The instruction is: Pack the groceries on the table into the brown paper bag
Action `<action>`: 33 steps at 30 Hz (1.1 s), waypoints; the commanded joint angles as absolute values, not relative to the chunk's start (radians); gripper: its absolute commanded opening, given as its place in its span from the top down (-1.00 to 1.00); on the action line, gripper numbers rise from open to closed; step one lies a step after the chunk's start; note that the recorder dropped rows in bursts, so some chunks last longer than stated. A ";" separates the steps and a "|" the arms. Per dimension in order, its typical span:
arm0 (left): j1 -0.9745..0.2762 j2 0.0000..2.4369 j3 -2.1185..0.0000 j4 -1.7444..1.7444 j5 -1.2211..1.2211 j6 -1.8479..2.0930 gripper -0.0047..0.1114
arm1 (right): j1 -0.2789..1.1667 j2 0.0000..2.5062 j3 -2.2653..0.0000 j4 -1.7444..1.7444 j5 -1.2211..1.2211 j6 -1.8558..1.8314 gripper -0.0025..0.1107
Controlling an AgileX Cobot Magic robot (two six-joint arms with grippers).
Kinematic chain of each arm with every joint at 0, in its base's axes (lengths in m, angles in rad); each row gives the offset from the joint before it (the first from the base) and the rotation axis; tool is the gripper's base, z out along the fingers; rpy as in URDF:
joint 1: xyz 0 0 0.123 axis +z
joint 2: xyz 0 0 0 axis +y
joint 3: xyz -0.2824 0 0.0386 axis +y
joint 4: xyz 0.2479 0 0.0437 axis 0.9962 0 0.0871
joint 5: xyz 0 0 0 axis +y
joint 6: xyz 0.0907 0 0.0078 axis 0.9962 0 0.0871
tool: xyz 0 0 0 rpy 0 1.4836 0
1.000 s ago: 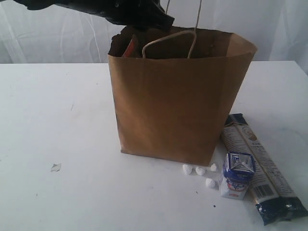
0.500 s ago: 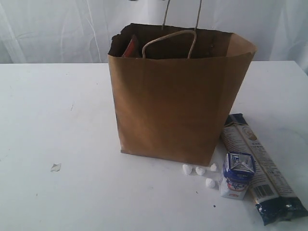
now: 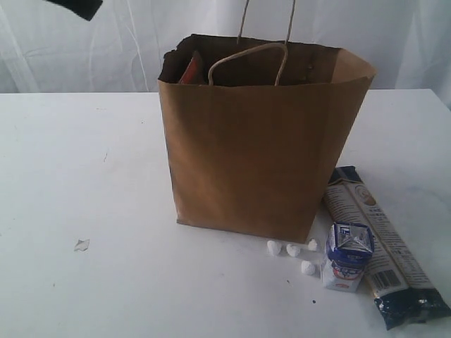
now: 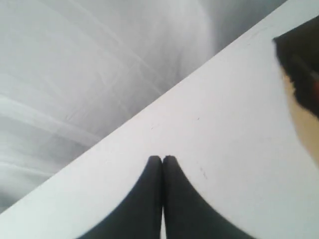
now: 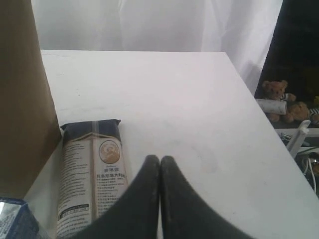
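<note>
While standing upright on one white table point(image 3: 70, 176): one brown paper bag point(image 3: 246, 155), two loop handles point(image 3: 246, 60), one brown-red pouch point(image 3: 189, 70) inside at rim. Just beside bag: one small blue-white carton point(image 3: 347, 257), one long dark-blue-and-cream packet point(image 3: 380, 246), four white crumbs point(image 3: 292, 249). Two claws, left gripper point(image 4: 162, 159) and right gripper point(image 5: 160, 159), each pressed tip to tip, empty.

The paper bag point(image 3: 254, 155) stands upright on the table point(image 3: 84, 169), slightly toward 3 o'clock of the middle in the exterior view. Inside it, a pouch point(image 3: 189, 70) sits at the opening's 10 o'clock corner. Crumbs point(image 3: 292, 250) lie at the bag's 5 o'clock, just beside its base, and the carton point(image 3: 347, 257) stands just past them on the same line. The long packet point(image 3: 380, 246) lies flat at the bag's 4 o'clock, running from 11 to 5 o'clock, with the carton just beside its 9 o'clock edge. A small scrap point(image 3: 82, 245) lies at the bag's 8 o'clock, well apart.
</note>
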State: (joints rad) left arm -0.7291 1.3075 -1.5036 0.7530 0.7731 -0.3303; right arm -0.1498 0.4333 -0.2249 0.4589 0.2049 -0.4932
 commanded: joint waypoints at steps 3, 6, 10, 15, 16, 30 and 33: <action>-0.592 1.227 -1.333 0.778 0.724 -0.417 0.92 | -0.149 0.435 -0.220 0.459 0.200 -0.491 0.96; -0.486 1.172 -1.204 0.778 0.686 -0.446 0.92 | -0.149 0.435 -0.220 0.459 0.209 -0.491 0.96; -0.362 1.071 -1.058 0.778 0.621 -0.479 0.92 | -0.149 0.435 -0.220 0.459 0.223 -0.490 0.96; -0.249 0.885 -0.914 0.767 0.551 -0.535 0.92 | -0.149 0.435 -0.220 0.459 0.223 -0.490 0.96; -0.240 0.832 -0.889 0.767 0.523 -0.548 0.92 | -0.149 0.435 -0.220 0.459 0.223 -0.490 0.96; -0.230 0.228 -0.581 0.653 0.677 -0.771 0.92 | -0.149 0.435 -0.227 0.501 0.238 -0.490 0.96; -0.230 0.185 -0.503 0.558 0.674 -0.763 0.92 | -0.149 0.435 -0.231 0.501 0.246 -0.490 0.96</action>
State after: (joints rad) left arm -0.2336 0.2242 -0.5667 0.6431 0.6558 -0.7577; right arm -0.1498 0.4333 -0.2267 0.4927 0.2366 -0.4912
